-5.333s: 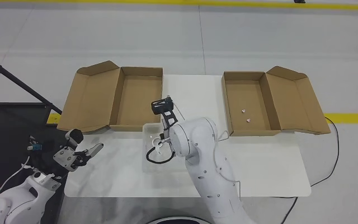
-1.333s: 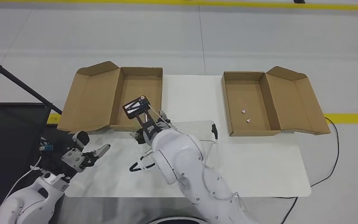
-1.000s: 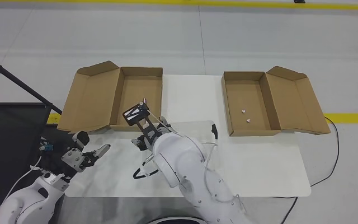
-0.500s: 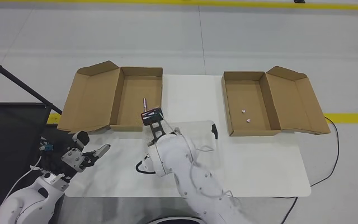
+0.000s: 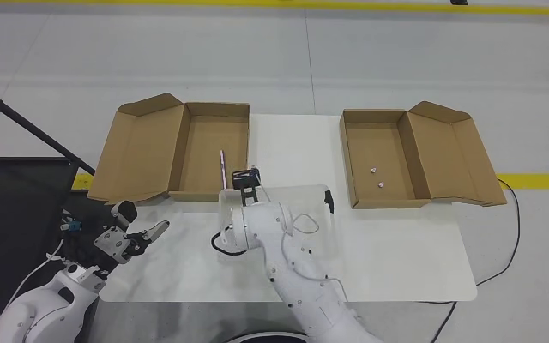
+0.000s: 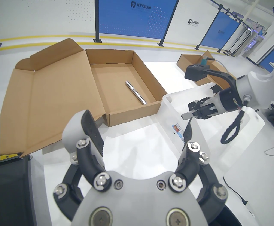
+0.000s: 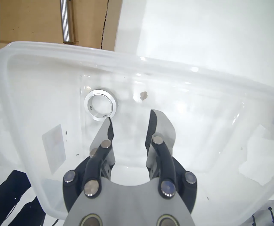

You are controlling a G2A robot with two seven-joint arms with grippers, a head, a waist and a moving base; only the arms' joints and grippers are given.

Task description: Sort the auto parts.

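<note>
Right pincer (image 7: 131, 116) narrowly parted, empty, in clear bin (image 7: 64, 48), seemingly beside metal ring (image 7: 100, 104), left pincer (image 6: 138, 118) spread wide, steel rod (image 6: 136, 92) in cardboard box (image 6: 149, 70).

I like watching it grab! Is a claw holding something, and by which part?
Nothing is held. The right claw is open near the metal ring in the bin; the left claw is open too.

A shiny silver ring (image 7: 87, 105) is lying flat in the clear tub (image 7: 64, 48), just beside one fingertip of the right gripper (image 7: 131, 119). Beyond it, a steel rod (image 7: 66, 21) is lying flat in the cardboard box (image 7: 25, 19).
</note>
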